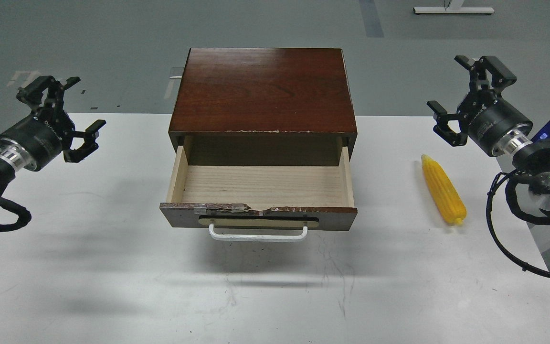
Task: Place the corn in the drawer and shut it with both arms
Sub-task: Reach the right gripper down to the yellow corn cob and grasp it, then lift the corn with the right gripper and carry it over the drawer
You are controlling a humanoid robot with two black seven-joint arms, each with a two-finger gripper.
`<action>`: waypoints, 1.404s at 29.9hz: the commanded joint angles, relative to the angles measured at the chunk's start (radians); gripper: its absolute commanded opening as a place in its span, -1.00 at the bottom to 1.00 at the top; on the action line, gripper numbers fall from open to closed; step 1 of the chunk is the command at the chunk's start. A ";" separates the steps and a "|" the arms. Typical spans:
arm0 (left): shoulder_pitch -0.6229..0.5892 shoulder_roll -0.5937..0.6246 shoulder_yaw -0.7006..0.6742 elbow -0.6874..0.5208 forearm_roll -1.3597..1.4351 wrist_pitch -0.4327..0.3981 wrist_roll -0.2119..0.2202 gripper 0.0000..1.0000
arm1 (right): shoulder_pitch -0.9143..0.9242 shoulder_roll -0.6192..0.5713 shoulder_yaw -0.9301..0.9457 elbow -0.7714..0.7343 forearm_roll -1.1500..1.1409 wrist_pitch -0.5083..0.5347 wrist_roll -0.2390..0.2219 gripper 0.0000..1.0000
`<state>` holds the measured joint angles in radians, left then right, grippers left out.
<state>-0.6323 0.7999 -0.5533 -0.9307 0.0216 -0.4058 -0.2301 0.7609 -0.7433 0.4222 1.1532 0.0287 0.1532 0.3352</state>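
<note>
Grey floor fills the background of the head view, with a white table point(112, 267) spread across the foreground. At the table's middle stands a dark red-brown wooden cabinet point(263, 88), and its drawer point(260, 184) is pulled out toward the robot, showing a bare pale-wood interior. The drawer's front carries a white bar handle point(258, 234) on a tan oval plate, and the top edge of that front is chipped and patched with tape.

The corn point(443, 190) lies on the table to the right of the drawer, apart from it, with its narrow tip pointing away and its stub end nearest the robot. Nothing touches it.

The left gripper point(72, 107) hangs above the table's far left edge with its fingers spread wide and nothing between them. The right gripper point(466, 93) hangs beyond and right of the corn, likewise spread and empty.

No part of the task looks done yet. The cob is round and tapered, so a pinch off its middle could send it rolling toward the right table edge, which is near. Lowering it carelessly could catch it on the drawer's side wall. Pushing the drawer front unevenly might skew the drawer or shove the whole cabinet backward.
</note>
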 commanded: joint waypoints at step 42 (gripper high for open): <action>0.036 0.041 0.006 -0.005 0.008 -0.010 -0.011 0.97 | 0.049 0.222 -0.612 -0.497 -1.497 -0.420 -0.005 -0.54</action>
<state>-0.6023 0.8361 -0.5465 -0.9352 0.0292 -0.4140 -0.2390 0.8111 -0.5337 -0.1906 0.6560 -1.4690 -0.2676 0.3358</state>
